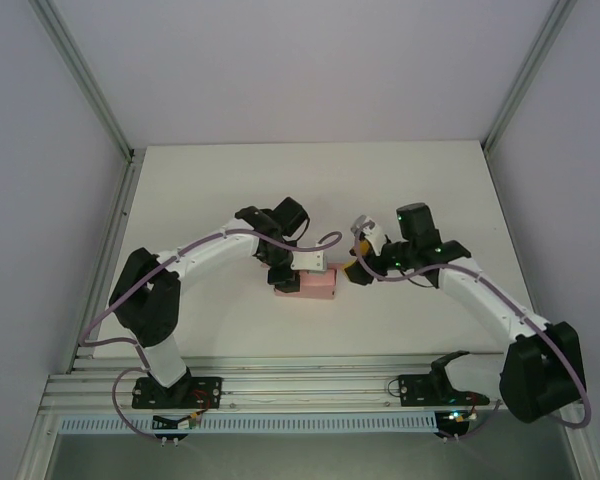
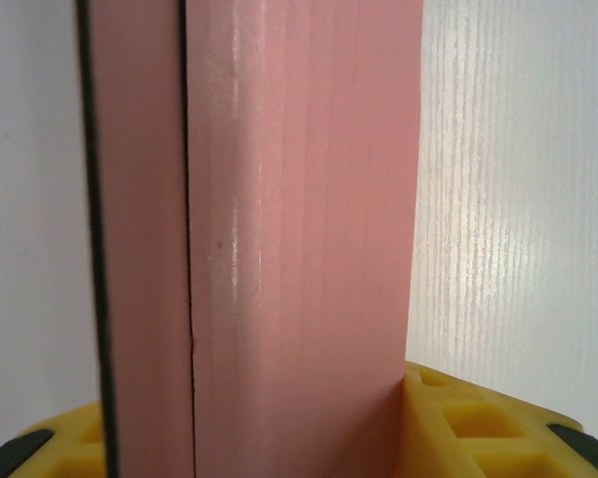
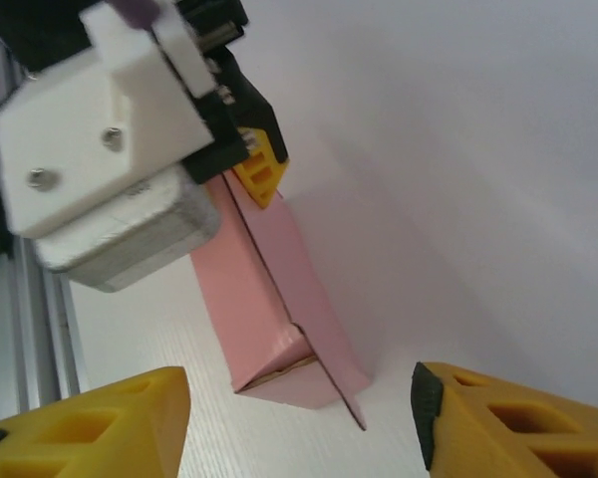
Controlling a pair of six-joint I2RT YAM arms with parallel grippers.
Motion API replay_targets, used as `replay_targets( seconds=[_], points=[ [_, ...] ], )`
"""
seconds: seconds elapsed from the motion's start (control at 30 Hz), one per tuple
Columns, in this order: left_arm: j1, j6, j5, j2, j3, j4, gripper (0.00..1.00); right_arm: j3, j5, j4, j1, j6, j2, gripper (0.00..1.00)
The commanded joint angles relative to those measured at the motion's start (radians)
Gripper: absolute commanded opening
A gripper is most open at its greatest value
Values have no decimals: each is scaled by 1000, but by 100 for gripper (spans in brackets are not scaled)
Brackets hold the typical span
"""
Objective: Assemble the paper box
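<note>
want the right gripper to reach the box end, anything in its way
Nothing visible. The right gripper is open, with bare table between it and the paper box's near end; the left gripper is around the far end.

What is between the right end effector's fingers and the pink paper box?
Bare white table on each side. In the right wrist view the right end effector is open, its fingers flanking the paper box's near end without touching it.

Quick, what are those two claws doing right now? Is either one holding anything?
Left gripper: part open around the paper box, not yet gripping it.
Right gripper: open, holding nothing.
</note>
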Motion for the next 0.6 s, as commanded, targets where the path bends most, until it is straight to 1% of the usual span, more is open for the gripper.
replay_targets(
  seconds=[0.0,0.17,0.23,0.27,0.33,0.43,0.57],
  points=[
    [13,21,36,1,7,-25,43,44,85,-68,30,-78,26,58],
    [17,13,33,8,10,-15,43,69,109,-119,68,-109,95,54],
    [19,13,39,9,14,-25,44,73,164,-99,84,-104,113,51],
    [18,12,39,9,13,-23,43,71,169,-82,83,-101,119,49],
    [19,7,33,6,8,-12,43,63,145,-56,83,-104,133,46],
    [19,1,33,7,8,-11,44,69,113,-42,83,-93,151,37],
    [18,-5,18,14,16,-14,43,91,111,-61,84,-86,157,29]
  ],
)
